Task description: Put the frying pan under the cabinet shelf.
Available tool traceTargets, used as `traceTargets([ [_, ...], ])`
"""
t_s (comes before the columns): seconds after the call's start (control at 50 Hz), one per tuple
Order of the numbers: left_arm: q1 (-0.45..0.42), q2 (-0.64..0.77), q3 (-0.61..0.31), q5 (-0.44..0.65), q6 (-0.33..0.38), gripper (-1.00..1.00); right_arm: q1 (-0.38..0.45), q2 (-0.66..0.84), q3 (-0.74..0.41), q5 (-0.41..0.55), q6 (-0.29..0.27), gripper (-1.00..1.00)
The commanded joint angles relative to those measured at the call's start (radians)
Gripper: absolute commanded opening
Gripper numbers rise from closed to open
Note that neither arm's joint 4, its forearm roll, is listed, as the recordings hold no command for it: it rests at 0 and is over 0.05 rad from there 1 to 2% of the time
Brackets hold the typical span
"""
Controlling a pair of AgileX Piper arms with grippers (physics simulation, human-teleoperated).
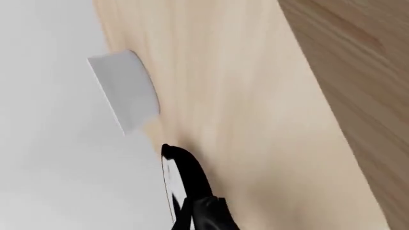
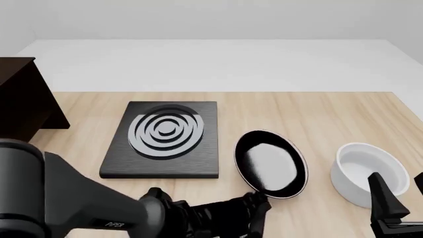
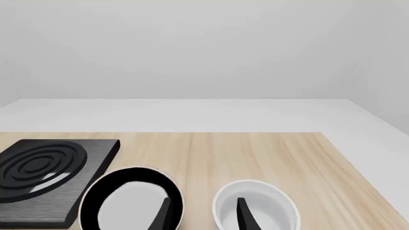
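Near the table's (image 2: pixel 310 106) front edge, just right of its middle, lies the frying pan (image 2: pixel 270 163), a shallow black round with a light grey bottom, tilted in the front view so that its rim reads as an oval. Left arm (image 2: pixel 79 203): enters from the front left corner, its dark wrist lying low along the front edge with the left gripper (image 2: pixel 259 208) at the pan's near rim; contact with the pan or its handle cannot be told, nor how far the jaws stand apart. Left wrist view: the black pan over pale wood, right at the dark fingertips. Right gripper (image 2: pixel 396 198): at the front right corner, just before the white bowl (image 2: pixel 367 171); in the right wrist view its two dark fingers (image 3: pixel 243 215) stand apart with nothing between them, framing the gap between pan (image 3: pixel 131 201) and bowl (image 3: pixel 255 206). Black slab with grey rings (image 2: pixel 165 136): flat, left of the pan, towards the table's middle, not touching it. Cabinet (image 2: pixel 26 96): dark brown, at the left edge towards the far corner, well apart from the pan.
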Motion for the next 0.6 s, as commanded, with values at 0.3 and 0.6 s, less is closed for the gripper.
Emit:
traceTargets([
  [0.3, 0.057, -0.179, -0.019, 0.028, 0.163, -1.00, 0.000, 0.000, 0.000, 0.000, 0.000, 1.00],
  [0.6, 0.014, -0.414, 0.116, -0.019, -0.002, -1.00, 0.000, 0.000, 0.000, 0.000, 0.000, 1.00],
])
